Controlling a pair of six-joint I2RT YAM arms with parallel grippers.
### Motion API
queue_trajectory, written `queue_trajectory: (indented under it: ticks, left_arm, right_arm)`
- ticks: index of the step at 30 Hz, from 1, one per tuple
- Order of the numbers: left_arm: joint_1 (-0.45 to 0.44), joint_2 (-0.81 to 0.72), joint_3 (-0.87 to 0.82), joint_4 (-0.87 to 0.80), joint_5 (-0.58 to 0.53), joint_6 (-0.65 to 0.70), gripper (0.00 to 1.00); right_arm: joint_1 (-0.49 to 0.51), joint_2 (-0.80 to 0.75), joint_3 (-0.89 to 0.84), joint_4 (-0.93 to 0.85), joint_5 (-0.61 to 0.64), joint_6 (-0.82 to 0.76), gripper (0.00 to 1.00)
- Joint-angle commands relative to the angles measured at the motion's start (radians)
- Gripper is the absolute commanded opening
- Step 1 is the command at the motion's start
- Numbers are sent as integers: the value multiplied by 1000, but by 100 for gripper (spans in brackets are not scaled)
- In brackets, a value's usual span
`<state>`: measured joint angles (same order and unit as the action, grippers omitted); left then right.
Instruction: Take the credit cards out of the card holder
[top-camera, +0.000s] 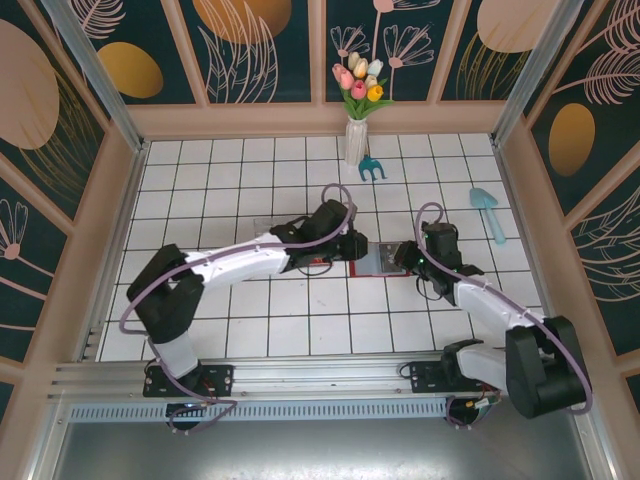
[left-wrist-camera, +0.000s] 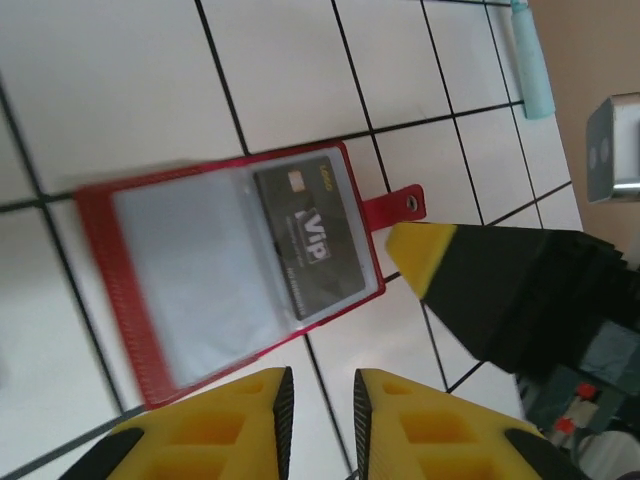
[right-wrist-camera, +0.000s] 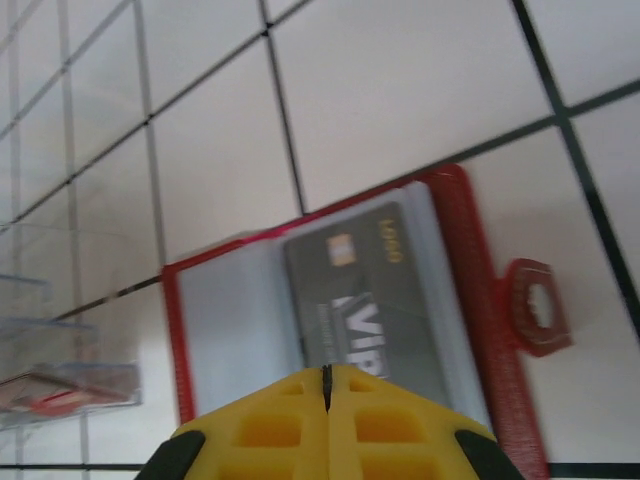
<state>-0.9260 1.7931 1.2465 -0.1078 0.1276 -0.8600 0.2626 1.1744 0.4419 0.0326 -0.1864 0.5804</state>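
Red folding card holder open on your counter.
Right hand closed over dark grey card; left hand narrow.

Only clear text: "VIP", big pale caps, mid-face of grey card, which sits in card holder pocket on the strap side. Left wrist view: all 3 letters legible. Below them are 2 or so lines of tiny pale print, too small to read. Short gold word at card corner next to gold chip, 4 letters approx, not legible for sure. Right wrist view: same "VIP", bottoms of letters cut off by right hand; gold word still unclear. Red card at left edge has pale print, too blurred to read. Top view: card too small, nothing legible.
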Motion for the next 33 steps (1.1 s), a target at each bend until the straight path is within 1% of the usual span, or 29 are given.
queue_trajectory:
  ticks: [1, 3, 5, 10, 19, 24, 28, 33]
  left_arm:
    - [-8, 45, 49, 44, 11, -133, 25]
    - [-21, 61, 39, 84, 8, -172, 30]
    - [-25, 86, 42, 91, 7, -211, 37]
    - [-26, 157, 60, 102, 32, -247, 35]
    - [-26, 274, 138, 88, 62, -266, 33]
    - [-26, 298, 155, 87, 58, -266, 33]
    - [-26, 303, 160, 86, 53, -268, 29]
    - [-27, 319, 166, 90, 56, -274, 28]
  right_arm:
    - [-18, 24, -16, 11, 41, -1, 6]
    - [-27, 40, -20, 20, 45, -2, 5]
    - [-34, 66, -21, 31, 33, -7, 5]
    - [-49, 134, -17, 54, 21, -17, 4]
    - [-50, 162, -8, 66, 10, -26, 3]
    - [-51, 138, 0, 61, 0, -33, 4]
    - [-48, 109, 9, 64, -21, -40, 3]
    - [-48, 145, 43, 55, -34, -47, 3]
